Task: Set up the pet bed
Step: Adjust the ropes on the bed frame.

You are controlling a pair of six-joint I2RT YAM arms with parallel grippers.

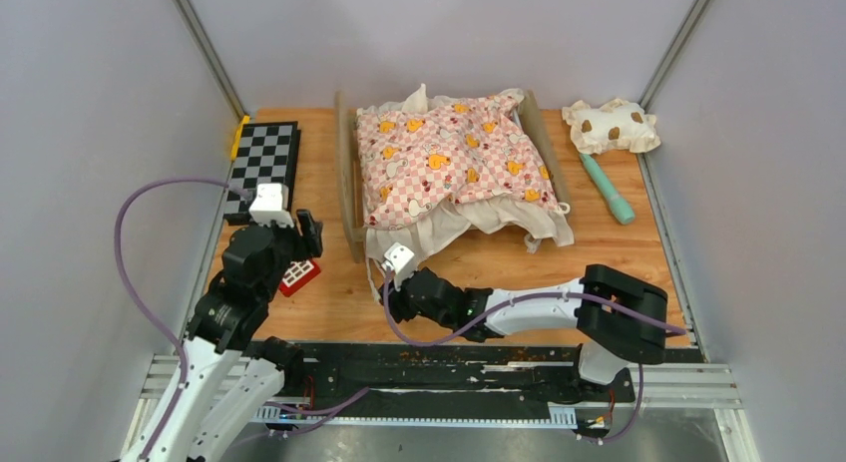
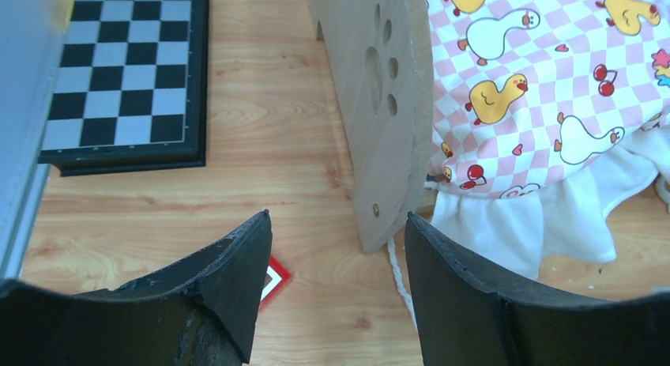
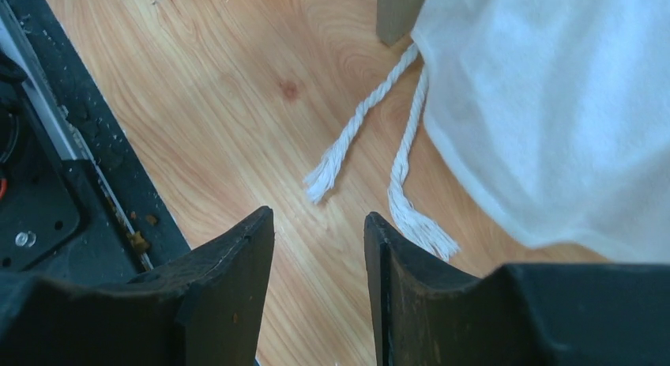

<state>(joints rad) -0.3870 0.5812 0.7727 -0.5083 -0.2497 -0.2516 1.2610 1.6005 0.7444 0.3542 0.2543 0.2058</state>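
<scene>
The pet bed's light-wood frame stands at the table's middle, its rounded headboard [image 1: 349,178] on the left. A pink checkered ruffled cushion [image 1: 449,158] lies on it and hides the striped base. In the left wrist view the headboard [image 2: 379,105] shows its paw-print holes, with the cushion [image 2: 537,81] to its right. My left gripper [image 1: 311,232] is open and empty, left of the headboard's near corner [image 2: 336,224]. My right gripper [image 1: 389,282] is open and empty just in front of the bed. It hovers over two white cords [image 3: 355,137] beside the white ruffle [image 3: 553,105].
A cream brown-spotted pillow [image 1: 611,126] and a teal stick [image 1: 607,188] lie at the back right. A black-and-white chessboard [image 1: 264,163] lies at the left wall. A small red tile [image 1: 299,275] lies under my left gripper. Grey walls close the sides.
</scene>
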